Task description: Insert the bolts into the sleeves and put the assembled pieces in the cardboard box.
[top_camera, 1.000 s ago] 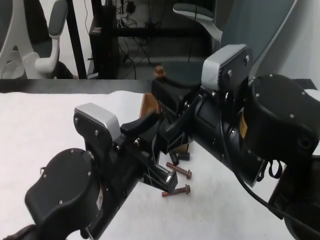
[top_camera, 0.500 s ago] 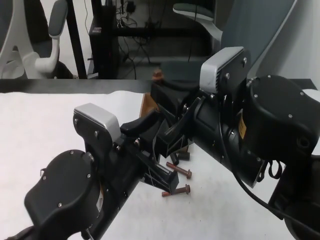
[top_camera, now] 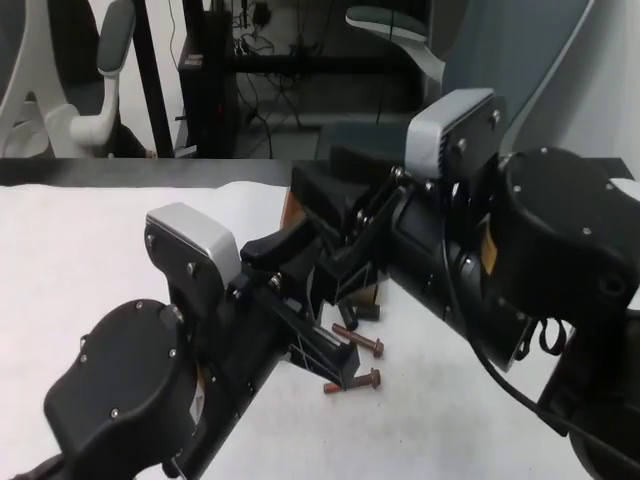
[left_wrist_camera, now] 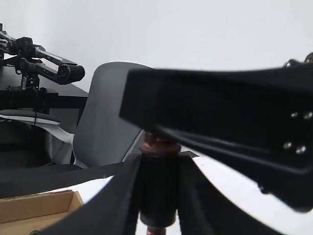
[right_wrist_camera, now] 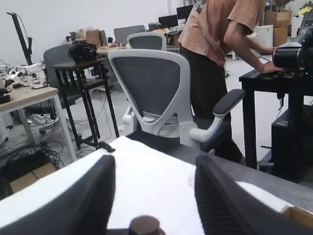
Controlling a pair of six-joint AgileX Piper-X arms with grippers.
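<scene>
Bench point(top_camera: 100, 250): left end effector point(left_wrist_camera: 157, 171) clamps sleeve point(left_wrist_camera: 157, 196), bolt point(left_wrist_camera: 156, 145) coaxial inside; right end effector point(right_wrist_camera: 154, 169) apart.

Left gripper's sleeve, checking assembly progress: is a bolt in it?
In: the copper bolt shows above and below the sleeve.

The left gripper point(left_wrist_camera: 157, 208) has a sleeve point(left_wrist_camera: 157, 186) between its fingers, and a bolt point(left_wrist_camera: 157, 144) stands in the sleeve. The bolt's top is between the two fingers of the right gripper point(right_wrist_camera: 154, 170). The cardboard box point(left_wrist_camera: 29, 208) sits on the bench point(top_camera: 80, 260), behind both grippers. A loose bolt point(top_camera: 358, 341) lies just right of the left gripper, and a second loose bolt point(top_camera: 352, 383) lies nearer the robot. A chair point(top_camera: 520, 60) stands beyond the bench.
</scene>
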